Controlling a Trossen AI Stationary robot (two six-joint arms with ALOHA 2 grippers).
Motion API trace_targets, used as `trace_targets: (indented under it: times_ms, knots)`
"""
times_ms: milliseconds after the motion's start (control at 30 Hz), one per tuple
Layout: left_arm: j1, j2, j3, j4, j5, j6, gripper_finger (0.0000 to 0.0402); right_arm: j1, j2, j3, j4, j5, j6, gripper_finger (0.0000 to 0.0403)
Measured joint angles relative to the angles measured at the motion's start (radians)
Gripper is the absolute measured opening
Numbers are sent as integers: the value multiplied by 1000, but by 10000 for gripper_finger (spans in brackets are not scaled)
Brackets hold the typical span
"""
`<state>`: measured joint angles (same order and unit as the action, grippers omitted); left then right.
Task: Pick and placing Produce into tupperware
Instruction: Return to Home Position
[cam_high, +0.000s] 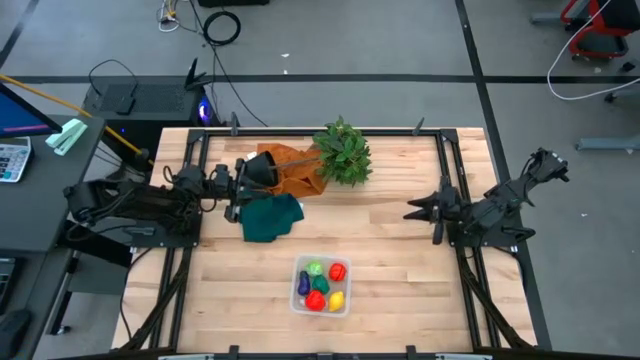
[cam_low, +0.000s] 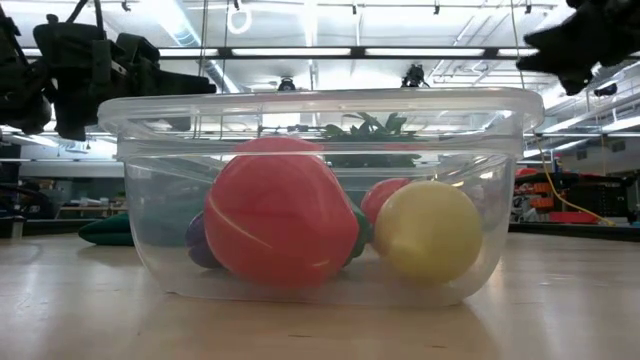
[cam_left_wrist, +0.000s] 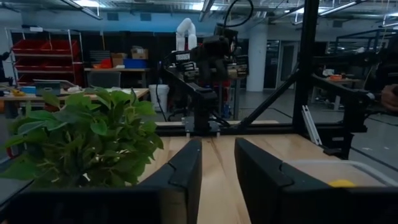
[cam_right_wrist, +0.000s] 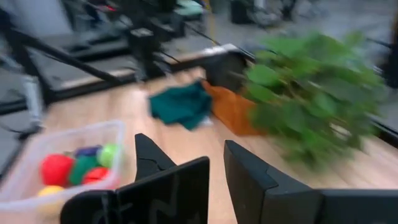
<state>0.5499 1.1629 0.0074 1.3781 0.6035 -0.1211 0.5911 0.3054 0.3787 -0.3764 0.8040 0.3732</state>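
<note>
Job looks finished: all the produce (cam_high: 316, 300) lies in the tub (cam_high: 295, 297), none on the tabletop (cam_high: 400, 280) beside it. Left claw (cam_left_wrist: 217, 149) and right claw (cam_right_wrist: 216, 158) hang released, empty, well apart from the tub.

The right pincer (cam_right_wrist: 214, 158) hangs parted; produce (cam_right_wrist: 74, 167) sits inside the tupperware (cam_right_wrist: 62, 134).

Produce (cam_high: 322, 284) lies in the tupperware (cam_high: 298, 266) at front centre — leafy plant (cam_high: 343, 152) behind it, cloths (cam_high: 272, 216) to the plant's left.

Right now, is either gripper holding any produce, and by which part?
Nothing is held. The left gripper and the right gripper are both open and empty; the toy produce lies in the tupperware.
</note>
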Motion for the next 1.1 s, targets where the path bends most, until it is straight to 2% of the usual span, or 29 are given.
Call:
trace_targets:
  times_ms: [267, 367, 867, 1000, 1100]
  knots:
    - [4, 0, 0, 7, 4, -23, 96, -30, 0, -252, 612, -172, -223, 0]
    - [4, 0, 0, 9, 4, -30, 98, -83, 0, -323, 756, -248, -244, 0]
    - [4, 0, -1, 25, 2, -24, 97, -564, 0, -345, 734, -742, -202, 0]
    - [4, 0, -1, 25, 1, -23, 93, -645, 0, -345, 717, -804, -193, 0]
    - [4, 0, -1, 24, 0, -15, 90, -669, 0, -345, 711, -812, -203, 0]
